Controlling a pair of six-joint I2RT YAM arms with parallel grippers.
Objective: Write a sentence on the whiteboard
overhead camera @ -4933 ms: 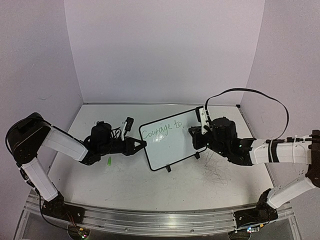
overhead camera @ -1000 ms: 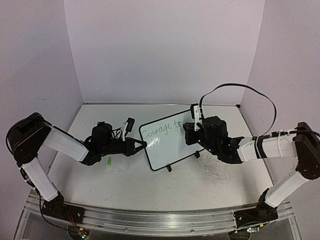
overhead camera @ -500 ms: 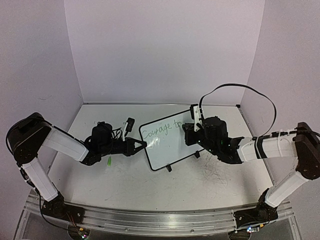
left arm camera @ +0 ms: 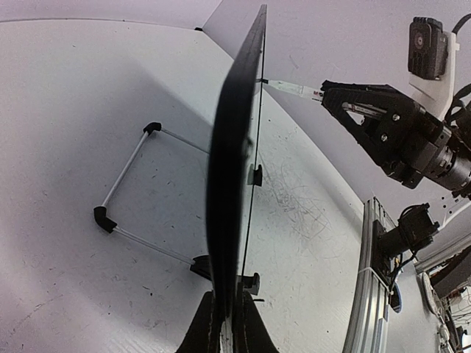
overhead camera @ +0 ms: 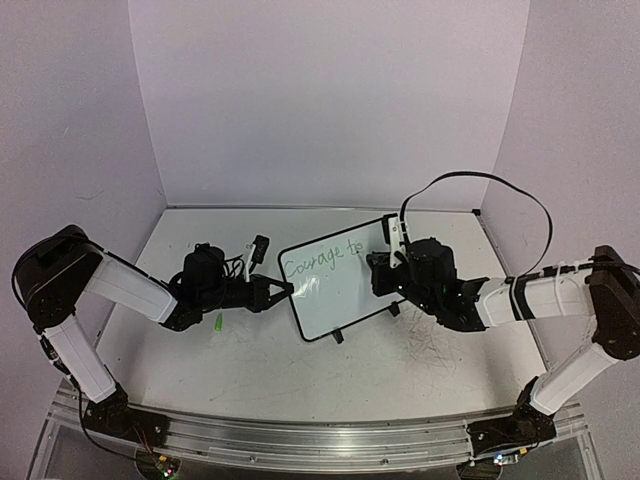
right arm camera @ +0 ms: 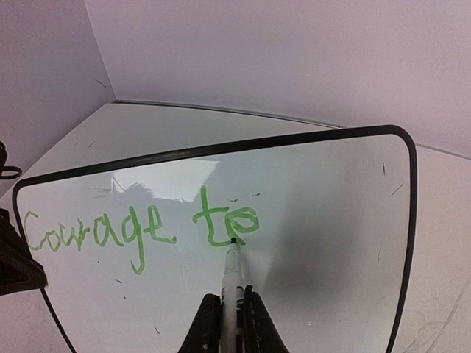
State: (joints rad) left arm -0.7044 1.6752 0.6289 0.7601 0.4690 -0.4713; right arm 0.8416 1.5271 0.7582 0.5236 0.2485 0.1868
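The whiteboard (overhead camera: 335, 285) stands tilted on the table, black-framed, with green words "courage to" (right arm camera: 140, 228) on its upper line. My left gripper (overhead camera: 283, 290) is shut on the board's left edge; the left wrist view shows the board edge-on (left arm camera: 234, 184) between the fingers. My right gripper (overhead camera: 378, 268) is shut on a white marker (right arm camera: 234, 279). The marker's tip touches the board just under the "o" of "to". The marker also shows past the board in the left wrist view (left arm camera: 291, 89).
A green marker cap (overhead camera: 217, 322) lies on the table under my left arm. Grey scuff marks (overhead camera: 430, 350) cover the tabletop at the right. The board's wire stand (left arm camera: 140, 195) rests behind it. Walls close the back and sides.
By 4.9 s ago the "o" of "to" was already written. In the last second my right gripper shifted slightly down the board with the marker. The left arm has not moved.
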